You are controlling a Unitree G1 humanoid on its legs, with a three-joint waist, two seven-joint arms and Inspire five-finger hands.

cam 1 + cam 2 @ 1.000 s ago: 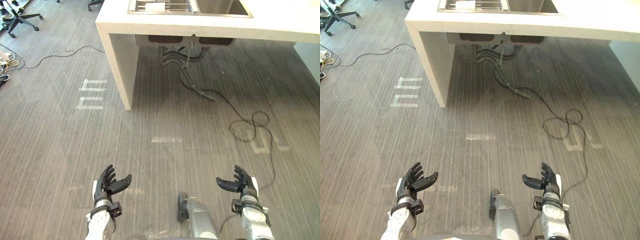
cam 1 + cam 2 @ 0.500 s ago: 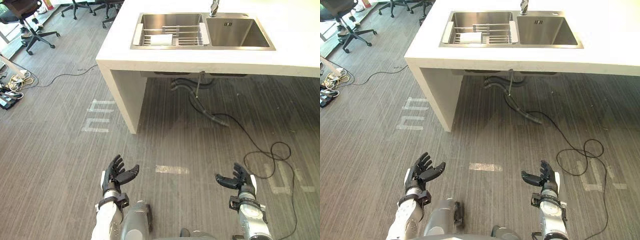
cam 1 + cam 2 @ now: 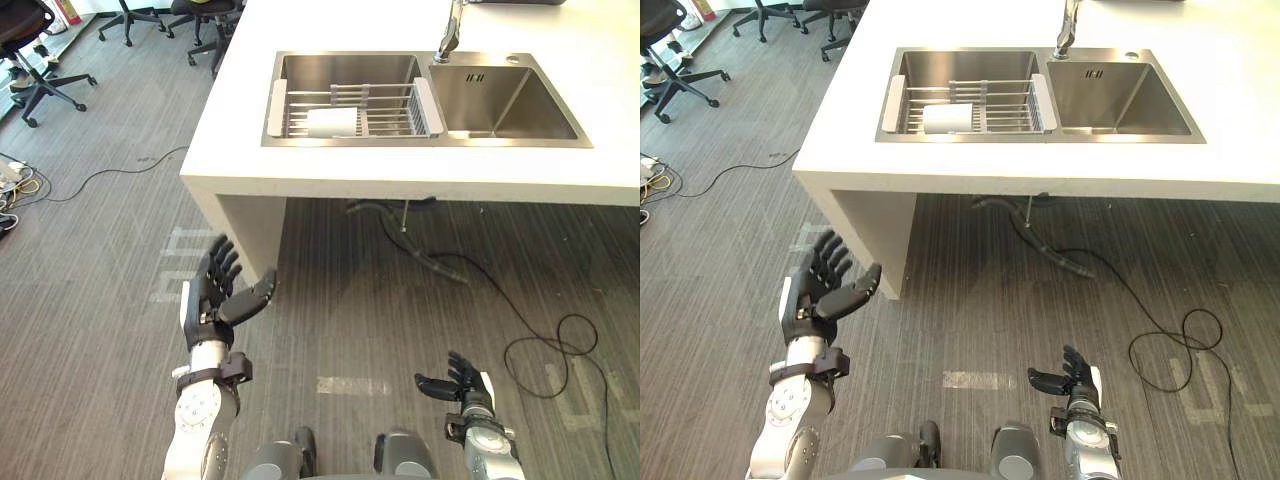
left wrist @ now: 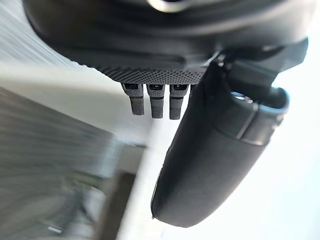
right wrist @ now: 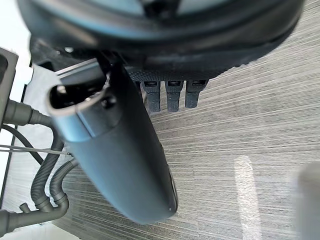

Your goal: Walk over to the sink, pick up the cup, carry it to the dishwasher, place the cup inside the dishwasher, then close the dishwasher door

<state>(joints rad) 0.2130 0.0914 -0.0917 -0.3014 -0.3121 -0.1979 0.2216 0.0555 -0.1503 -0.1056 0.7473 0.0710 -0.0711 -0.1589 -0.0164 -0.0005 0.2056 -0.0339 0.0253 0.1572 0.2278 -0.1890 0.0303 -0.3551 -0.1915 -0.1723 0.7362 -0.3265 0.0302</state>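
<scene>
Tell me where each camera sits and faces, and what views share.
Left eye view: on the head, looking down and forward at the counter, the sink and the cup on a rack; left hand raised, right hand low, both open.
Right eye view: same scene, slightly aside.
Left wrist view: along the left hand toward a blurred pale edge.
Right wrist view: along the right hand at the floor and drain hoses.
Shared: both eye views also show those hoses.
</scene>
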